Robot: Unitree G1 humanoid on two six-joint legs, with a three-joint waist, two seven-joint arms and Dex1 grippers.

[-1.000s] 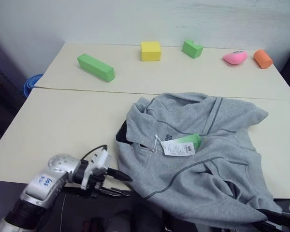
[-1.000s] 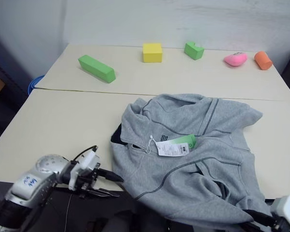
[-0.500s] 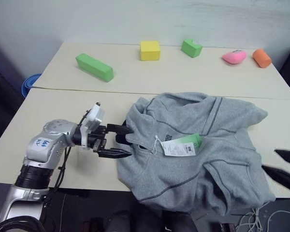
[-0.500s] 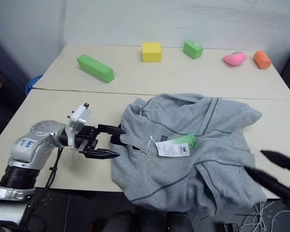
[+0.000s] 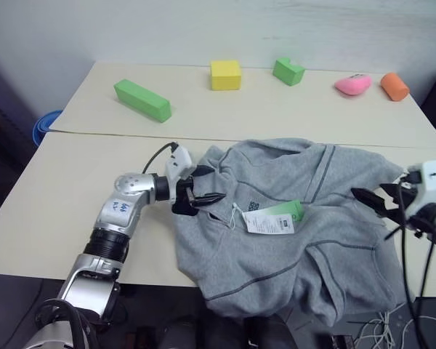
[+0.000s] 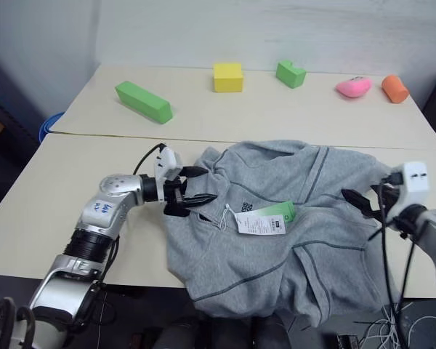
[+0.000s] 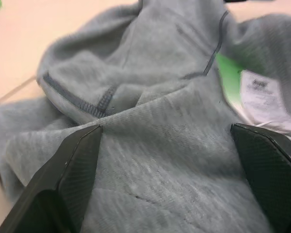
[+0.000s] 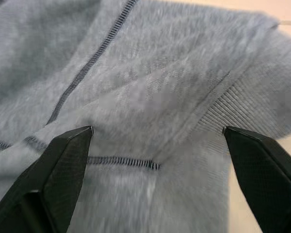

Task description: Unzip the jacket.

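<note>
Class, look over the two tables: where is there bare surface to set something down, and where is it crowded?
Bare: the near table left of the jacket, and the strip between the jacket and the foam shapes. Crowded: the far edge, lined by the green block, yellow block and others, and the jacket area, where the left pincer and right pincer reach in.

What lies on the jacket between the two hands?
In the left eye view, a white-and-green tag lies on the jacket, between left hand and right hand.

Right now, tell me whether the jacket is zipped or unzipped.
Cannot tell for sure. The jacket lies crumpled on the table, front panels together and no lining exposed along the front, hang tag on top; the zipper is not clearly visible.
</note>
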